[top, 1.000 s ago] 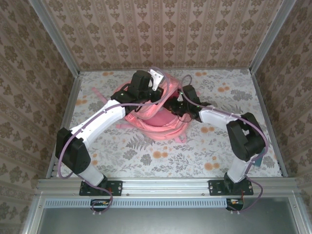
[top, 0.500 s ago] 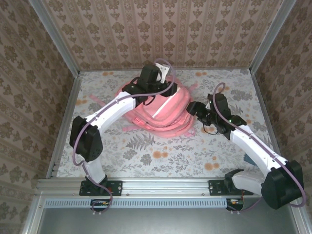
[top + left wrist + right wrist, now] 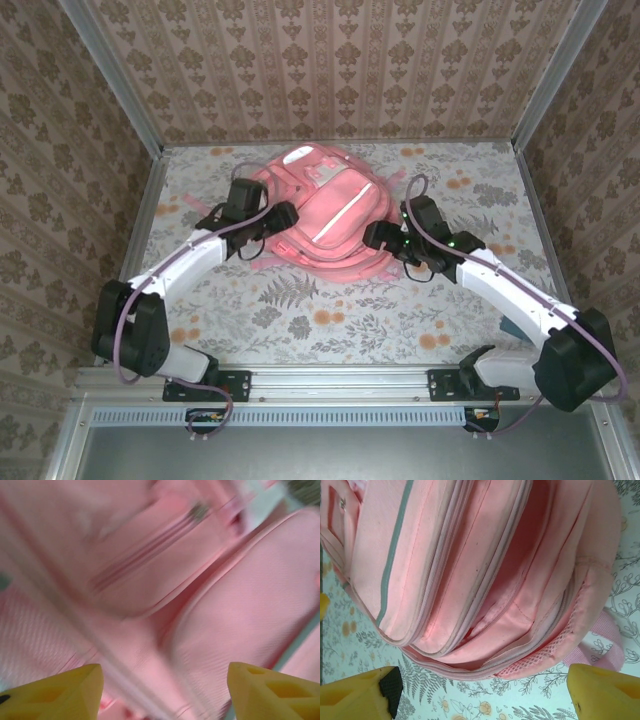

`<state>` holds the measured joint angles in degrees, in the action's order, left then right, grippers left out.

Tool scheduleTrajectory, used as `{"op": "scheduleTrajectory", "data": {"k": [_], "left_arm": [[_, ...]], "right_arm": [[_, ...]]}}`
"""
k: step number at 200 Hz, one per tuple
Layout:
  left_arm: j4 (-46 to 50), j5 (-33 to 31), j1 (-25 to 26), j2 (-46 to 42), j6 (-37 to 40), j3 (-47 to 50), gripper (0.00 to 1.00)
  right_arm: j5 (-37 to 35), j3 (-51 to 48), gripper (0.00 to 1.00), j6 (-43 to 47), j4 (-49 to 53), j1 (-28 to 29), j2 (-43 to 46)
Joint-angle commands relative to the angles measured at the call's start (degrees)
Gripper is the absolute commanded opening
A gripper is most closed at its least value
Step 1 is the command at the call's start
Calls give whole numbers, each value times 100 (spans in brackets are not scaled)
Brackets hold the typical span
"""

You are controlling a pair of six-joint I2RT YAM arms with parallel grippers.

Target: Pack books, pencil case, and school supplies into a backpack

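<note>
pink fabric backpack (image 3: 325,215) lies flat, front up, at the far middle of the floral table (image 3: 330,310), top end toward the back wall. left gripper (image 3: 283,213) sits at the bag's left edge; its wrist cam is blurred, but the yellow tips are spread wide w/ nothing pinched, just pink fabric and a zip line beyond them. right gripper (image 3: 372,237) is at the bag's right side, tips also wide apart and holding nothing, looking straight into the main compartment (image 3: 520,555), which gapes unzipped w/ bare pink lining along its near wall. mesh side pocket (image 3: 555,645) and a strap (image 3: 605,630) lie below the opening. can't tell whether the books or pencil case are deeper in there. my read: bag is laid out and opened, so prep is done; loading, if any is left, and zipping shut remain.
</note>
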<state>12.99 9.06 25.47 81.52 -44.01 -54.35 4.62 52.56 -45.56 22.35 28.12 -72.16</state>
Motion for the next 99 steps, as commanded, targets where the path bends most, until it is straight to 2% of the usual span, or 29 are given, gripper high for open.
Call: {"op": "scheduleTrajectory", "data": {"k": [1,19,42,66,99], "left_arm": [[-526,226,-131,-137,-784,385,62],[-680,245,-181,-4,-944,466,60],[-842,-182,-247,198,-1054,505,56],[-1425,-28,-328,469,-1014,503,52],[-1509,107,-333,799,-1113,355,51]], "right_arm": [[-122,227,87,-11,-10,151,-195],[-113,296,87,-32,-36,261,-318],[-93,335,87,-73,-66,383,-398],[-88,360,87,-101,-81,465,-439],[-84,378,87,-110,-46,494,-442]]}}
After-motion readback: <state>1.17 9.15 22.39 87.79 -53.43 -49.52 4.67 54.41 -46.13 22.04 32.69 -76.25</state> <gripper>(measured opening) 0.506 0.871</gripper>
